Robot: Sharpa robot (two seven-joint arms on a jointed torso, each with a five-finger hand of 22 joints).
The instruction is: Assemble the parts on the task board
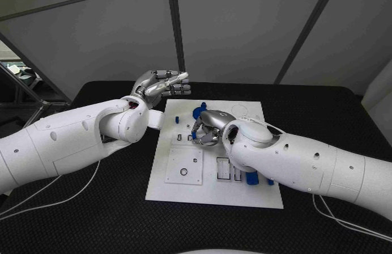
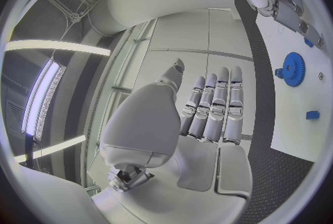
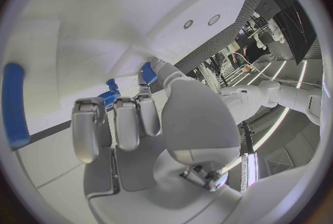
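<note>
The white task board (image 1: 214, 177) lies in the middle of the black table. A blue gear (image 1: 199, 112) sits on its far part, with a small blue part (image 1: 175, 118) to its left. Two blue parts (image 1: 251, 178) lie by the board's near right edge. My right hand (image 1: 208, 128) hovers low over the board's middle, fingers curled down. At its fingertips (image 3: 90, 118) blue pieces (image 3: 111, 96) show beside the thumb; whether they are held is unclear. My left hand (image 1: 163, 87) is raised over the far left corner, fingers (image 2: 211, 105) straight and holding nothing. The gear (image 2: 293, 69) also appears in the left wrist view.
Rectangular slots (image 1: 225, 169) and a raised square plate (image 1: 184, 164) mark the board's near half. A long blue part (image 3: 14, 105) lies on the board near my right hand. Black table (image 1: 98, 208) surrounds the board; grey wall panels stand behind.
</note>
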